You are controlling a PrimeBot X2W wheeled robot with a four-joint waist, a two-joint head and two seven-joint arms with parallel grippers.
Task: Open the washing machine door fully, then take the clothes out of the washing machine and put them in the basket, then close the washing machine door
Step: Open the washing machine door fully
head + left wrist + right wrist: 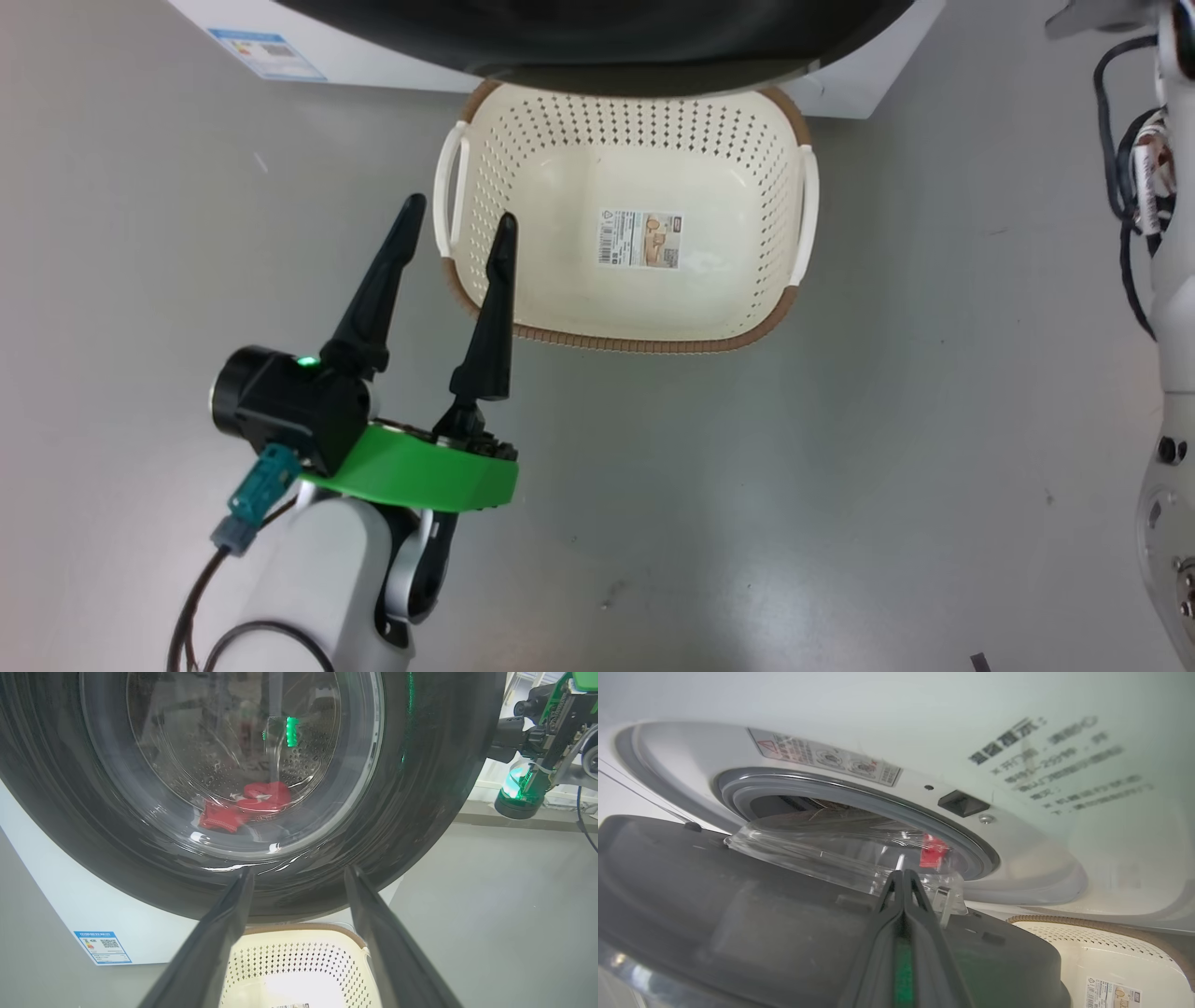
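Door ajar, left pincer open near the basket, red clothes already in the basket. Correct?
No: the basket holds no clothes. The left wrist view shows the red clothes inside the drum, behind the door glass. Door ajar and left pincer open are right.

The clothes (247,805) lie in the washing machine (70,896), basket (560,168) before it.

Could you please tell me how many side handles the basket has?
2: one white handle on the left side of the basket, the other handle on its right side; none appears hidden.
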